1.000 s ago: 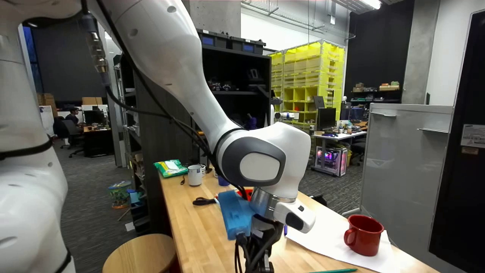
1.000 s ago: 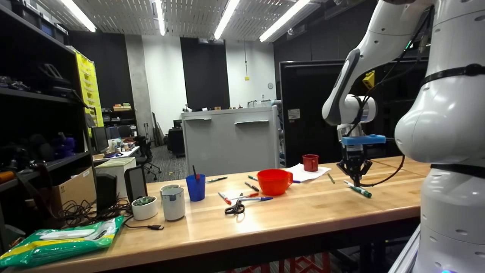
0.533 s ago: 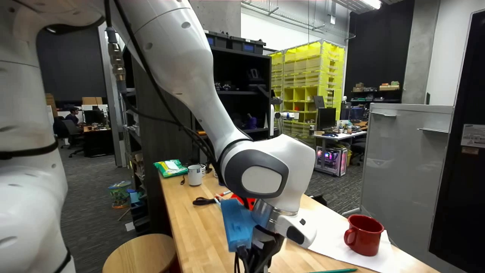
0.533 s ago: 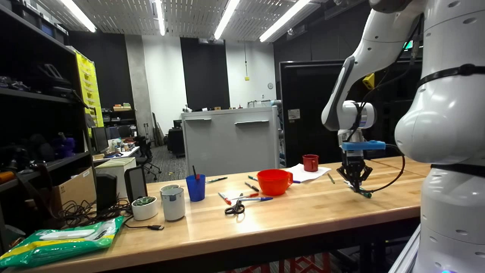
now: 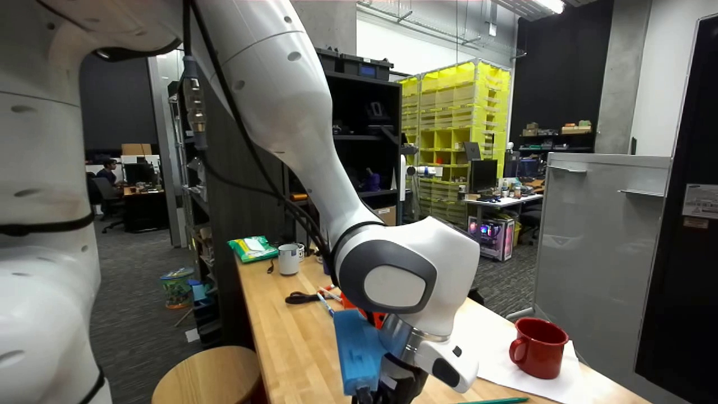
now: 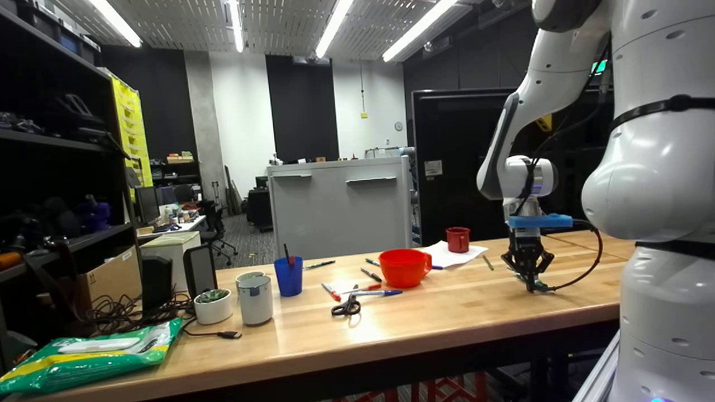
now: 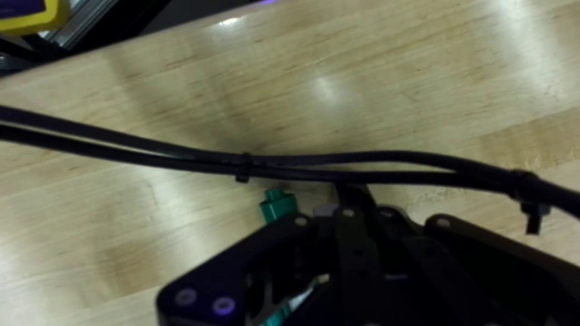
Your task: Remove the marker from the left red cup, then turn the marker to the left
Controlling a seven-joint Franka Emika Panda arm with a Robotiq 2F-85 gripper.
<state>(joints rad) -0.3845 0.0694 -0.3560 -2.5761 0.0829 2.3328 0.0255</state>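
The gripper [image 6: 530, 286] is down at the table [image 6: 424, 324], well apart from the cup [image 6: 402, 270] and on the side of the arm [image 6: 550, 72]. Its fingers look pressed together — in the wrist view the marker [image 7: 278, 208] has its green end just beside them, while the rest runs beneath the gripper, mostly hidden. Whether fingers and marker touch, I cannot tell. The marker lies on the table, out from the cup toward the arm's base. Black cables [image 7: 317, 173] cross the wrist view near that green end.

The cup stands upright; in an exterior view the arm [image 5: 297, 101] hides most of it. In an exterior view, behind the cup and toward the arm, a red mug [image 6: 457, 240] stands on paper [image 6: 447, 258]; a thin green stick [image 6: 488, 263] lies past the paper, farther from the cup. On the cup's side away from the arm, pens [image 6: 385, 292] and scissors [image 6: 352, 301] lie near it — and a blue tumbler [image 6: 289, 277] stands farther out.
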